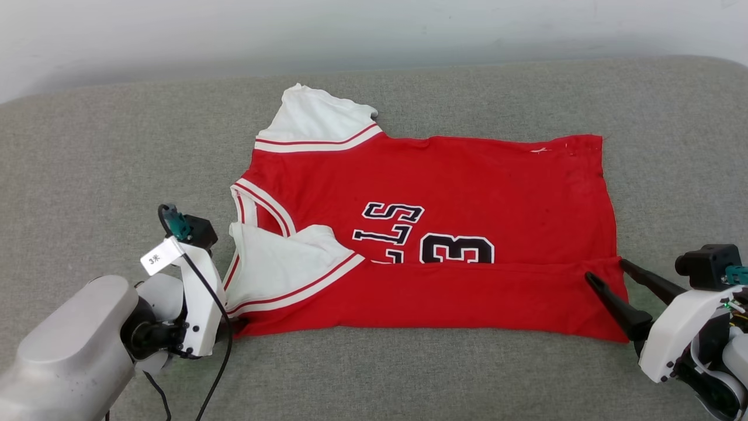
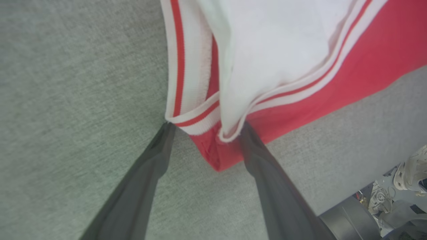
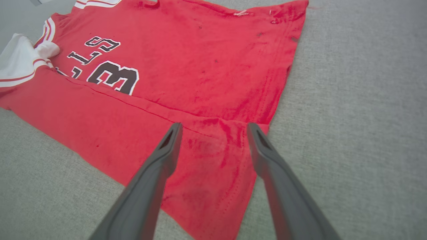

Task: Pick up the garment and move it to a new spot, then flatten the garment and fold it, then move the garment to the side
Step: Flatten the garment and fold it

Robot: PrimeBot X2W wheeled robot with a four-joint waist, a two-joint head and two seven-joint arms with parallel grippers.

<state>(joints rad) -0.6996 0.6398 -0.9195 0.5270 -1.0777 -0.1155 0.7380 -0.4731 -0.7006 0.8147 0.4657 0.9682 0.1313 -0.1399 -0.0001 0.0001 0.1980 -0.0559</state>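
The red garment [image 1: 444, 193] lies spread on the grey cushion, collar to the left, with black lettering and numbers showing. Its near edge is folded up over the lower half of the print, and one white sleeve [image 1: 280, 263] lies on that fold. My left gripper [image 2: 206, 128] is open at the near left corner, and the striped trim and red corner [image 2: 213, 156] sit between its fingers. My right gripper [image 1: 606, 269] is open over the near right corner, its fingers [image 3: 166, 150] resting just above the folded hem [image 3: 213, 156]. Neither holds anything.
The grey padded surface [image 1: 87, 152] stretches wide on all sides of the garment, with a white wall [image 1: 374, 29] behind it. The other white sleeve [image 1: 315, 120] sticks out at the back left. In the left wrist view the cushion's front edge [image 2: 350, 200] drops off at lower right.
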